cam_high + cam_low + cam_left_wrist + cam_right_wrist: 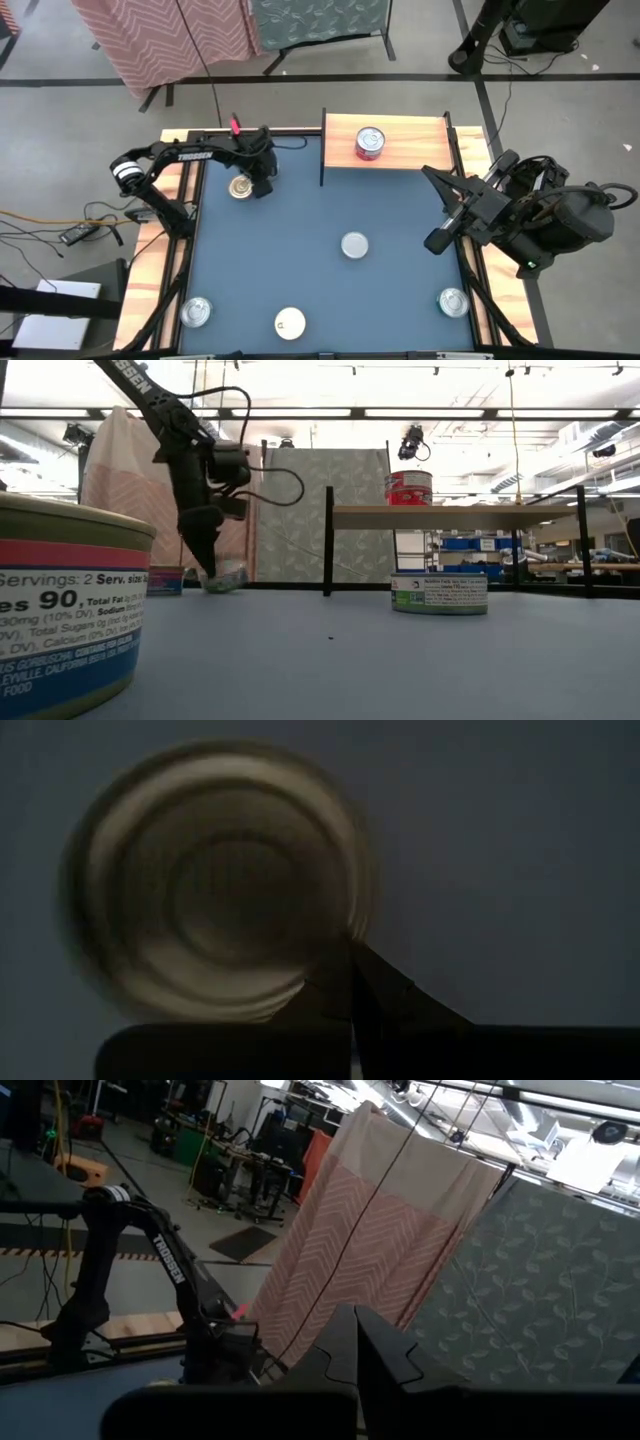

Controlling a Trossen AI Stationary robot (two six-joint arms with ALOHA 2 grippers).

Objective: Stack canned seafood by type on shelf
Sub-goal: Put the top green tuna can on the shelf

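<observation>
Overhead view, blue table (320, 210). Wooden shelf (405, 150) at upper centre-right of the frame, dark uprights at its ends. 2 red-sided tins (369, 143), stacked, stand on the shelf plank, silver lid up; in the level view the same tins sit on top of the plank (440, 512).

6 more tins on the table itself, one partly hidden behind the left gripper. Gold-lidded tin (240, 187) at upper left of the table. Silver-lidded tin (354, 244) near the middle, well apart from the shelf. Silver tin (196, 312) at lower left, white-lidded tin (290, 322) at bottom centre, silver tin (453, 301) at lower right. Level view: 1 tin (440, 592) with a green and white label stands below the shelf line; another looms at the left edge, label text readable (65, 610).

Left gripper (262, 186): lowered at the upper left of the table, fingers together, tip just beside or on the edge of the gold-lidded tin (215, 885). Wrist view shows the closed fingertips (352, 982) meeting at that lid's rim; not clamped around it. Level view: gripper (207, 565) pointing down at the tin (224, 577).

Right gripper (435, 240): at the right edge of the frame, raised off the table, fingers together, holding nothing.
</observation>
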